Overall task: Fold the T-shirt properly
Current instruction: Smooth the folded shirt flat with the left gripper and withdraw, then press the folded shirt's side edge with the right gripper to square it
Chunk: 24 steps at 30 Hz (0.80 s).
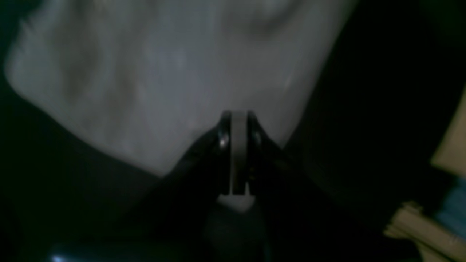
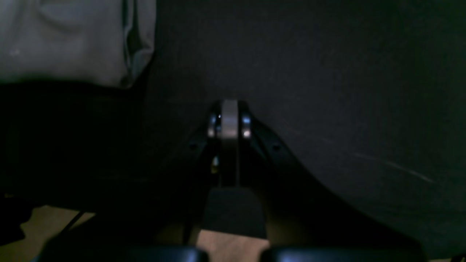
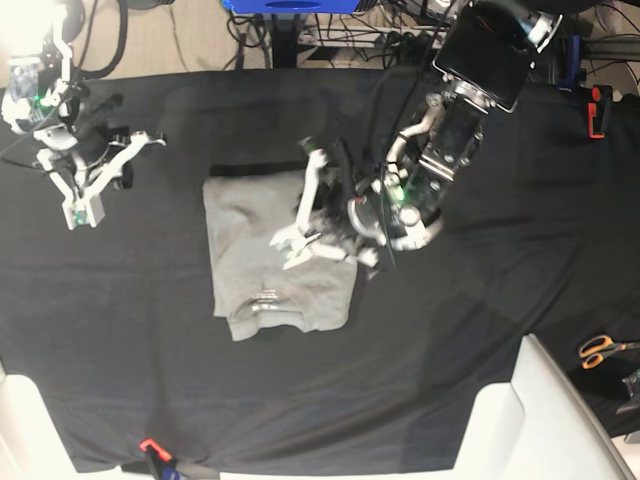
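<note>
The grey T-shirt lies folded into a rough rectangle on the black table cloth, left of the middle, with a small pale print near its front edge. My left gripper is shut, its tips over the shirt's right half. In the left wrist view the shut gripper sits over the blurred shirt near its edge; I cannot tell if cloth is pinched. My right gripper is shut and empty at the far left, apart from the shirt. In the right wrist view the gripper is over bare black cloth, with a shirt corner at top left.
Orange-handled scissors lie at the right edge. A red object is at the back right. White blocks stand at the front corners. A small red item sits at the front edge. Cables lie behind the table.
</note>
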### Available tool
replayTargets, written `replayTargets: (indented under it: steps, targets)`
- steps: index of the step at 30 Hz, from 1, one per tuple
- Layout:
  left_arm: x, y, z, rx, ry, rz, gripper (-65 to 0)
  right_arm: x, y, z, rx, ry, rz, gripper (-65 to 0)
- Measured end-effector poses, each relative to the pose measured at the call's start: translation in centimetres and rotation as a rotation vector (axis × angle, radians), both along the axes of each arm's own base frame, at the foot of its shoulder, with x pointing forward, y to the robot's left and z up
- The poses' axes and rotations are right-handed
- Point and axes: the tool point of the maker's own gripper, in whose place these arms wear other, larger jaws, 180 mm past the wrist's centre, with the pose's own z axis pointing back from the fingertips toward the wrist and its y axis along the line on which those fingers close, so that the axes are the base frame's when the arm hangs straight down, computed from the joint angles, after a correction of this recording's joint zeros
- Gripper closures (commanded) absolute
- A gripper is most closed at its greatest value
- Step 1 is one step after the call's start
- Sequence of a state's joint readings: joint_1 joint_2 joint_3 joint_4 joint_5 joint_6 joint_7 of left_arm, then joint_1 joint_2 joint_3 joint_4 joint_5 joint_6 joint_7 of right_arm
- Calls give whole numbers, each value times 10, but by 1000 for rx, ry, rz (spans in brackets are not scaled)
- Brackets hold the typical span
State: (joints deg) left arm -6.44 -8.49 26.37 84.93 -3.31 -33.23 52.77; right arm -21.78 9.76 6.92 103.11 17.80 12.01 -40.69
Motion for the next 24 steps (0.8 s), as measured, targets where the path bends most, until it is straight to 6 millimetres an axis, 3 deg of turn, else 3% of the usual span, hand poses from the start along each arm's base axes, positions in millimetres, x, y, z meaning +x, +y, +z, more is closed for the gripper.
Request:
replayTargets:
  steps: [8, 14, 16, 19, 22, 24]
  targets:
    - [-19, 14, -42, -20, 103, 42, 0, -1, -1, -1, -3, 3, 0, -2]
    - [-17, 17, -45, -56, 106, 59, 0, -1, 0, 0, 0, 1, 0, -2]
    - [-12, 21, -35, -41, 81, 71, 0, 0, 1, 0, 0, 0, 2, -2]
    - [17, 44, -1, -46, -34, 140, 0, 4, 14, 7, 3, -22, 41, -2]
    - [44, 94, 32, 51, -120, 219, 0, 12, 45, 18, 39, -61, 128, -2]
    - [40, 131, 40, 102, -150, 270, 0, 22, 65, 25, 57, -95, 183, -2]
